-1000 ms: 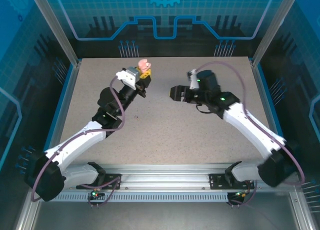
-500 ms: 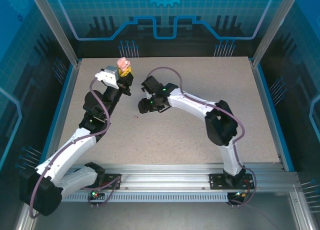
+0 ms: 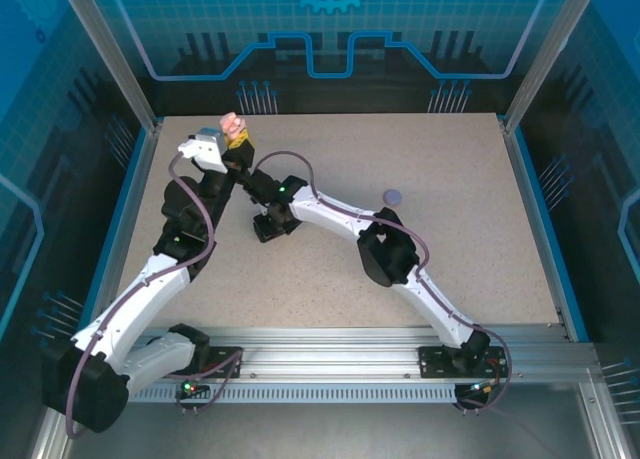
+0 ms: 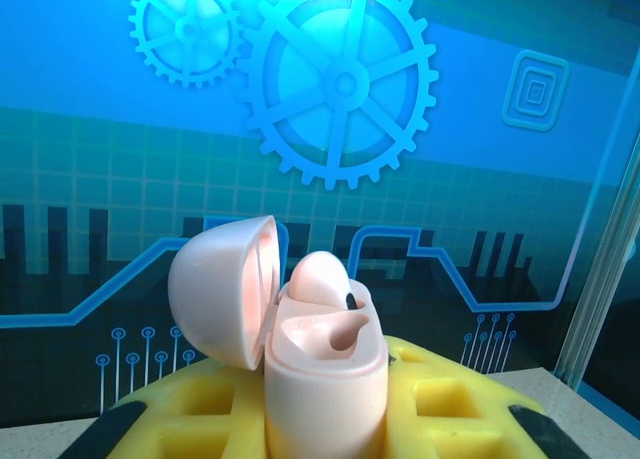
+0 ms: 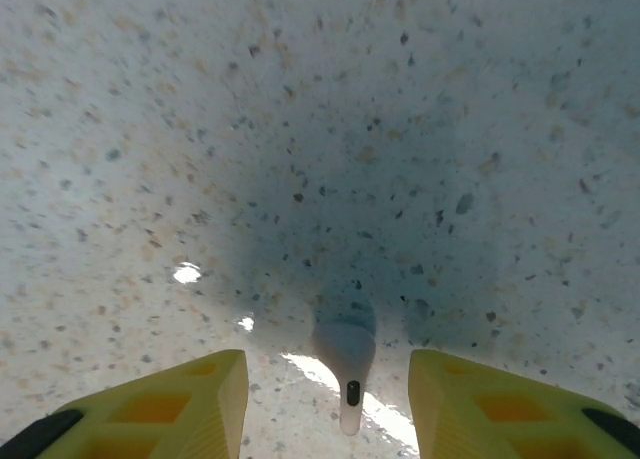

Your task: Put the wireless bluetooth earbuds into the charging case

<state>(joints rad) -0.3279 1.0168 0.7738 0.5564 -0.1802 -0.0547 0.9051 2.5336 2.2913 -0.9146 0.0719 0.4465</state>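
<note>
The speckled beige counter (image 3: 450, 259) carries a pale bud (image 5: 345, 354) that lies flat between the yellow fingers (image 5: 180, 399) of the right end effector (image 5: 328, 379), touching neither. A small round lilac case (image 3: 393, 195) rests on the counter well off to that end effector's side, past its arm's elbow.

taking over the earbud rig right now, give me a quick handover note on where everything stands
Left gripper: shut on the pale pink charging case, held upright with its lid open.
Right gripper: open, down at the speckled table, fingers either side of a small pale stemmed earbud that lies flat; no contact visible.
Done: one pale pink earbud sits in the case; the socket in front of it looks empty.
Left: close on the loose bud, lift it and seat it in the case. A small round lilac case lies on the table off to the right.
</note>
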